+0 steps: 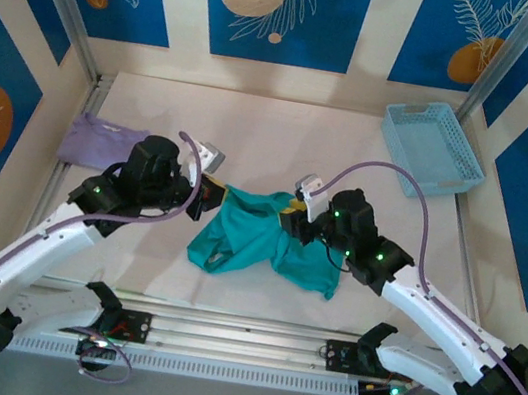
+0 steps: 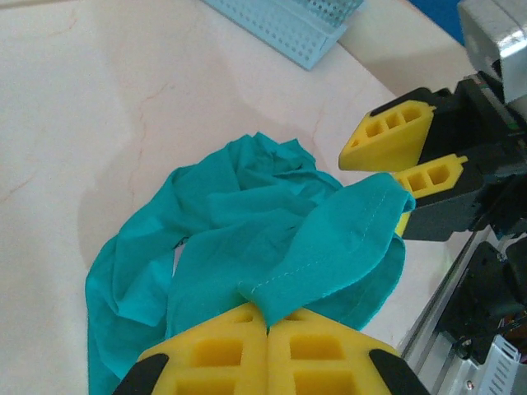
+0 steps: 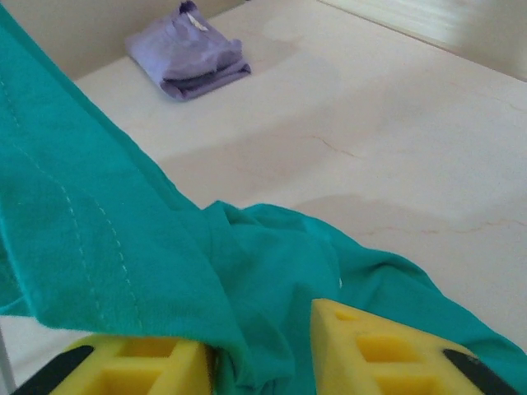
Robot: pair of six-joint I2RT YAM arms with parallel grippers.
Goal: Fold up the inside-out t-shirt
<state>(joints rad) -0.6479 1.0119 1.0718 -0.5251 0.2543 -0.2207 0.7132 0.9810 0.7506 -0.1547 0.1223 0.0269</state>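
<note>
Teal t-shirt (image 1: 263, 233) bunched mid-frame on the counter (image 1: 331, 158); left gripper (image 2: 265, 325) jaws clamped on its hem; right gripper (image 3: 263, 333) jaws apart, cloth sagging between.

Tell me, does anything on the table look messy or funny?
Yes. The teal-green cloth t-shirt is scrunched in a wrinkly heap in the middle of the cream table instead of lying flat. One edge is pinched in the left tool. The pale purple folded garment looks neat.
</note>
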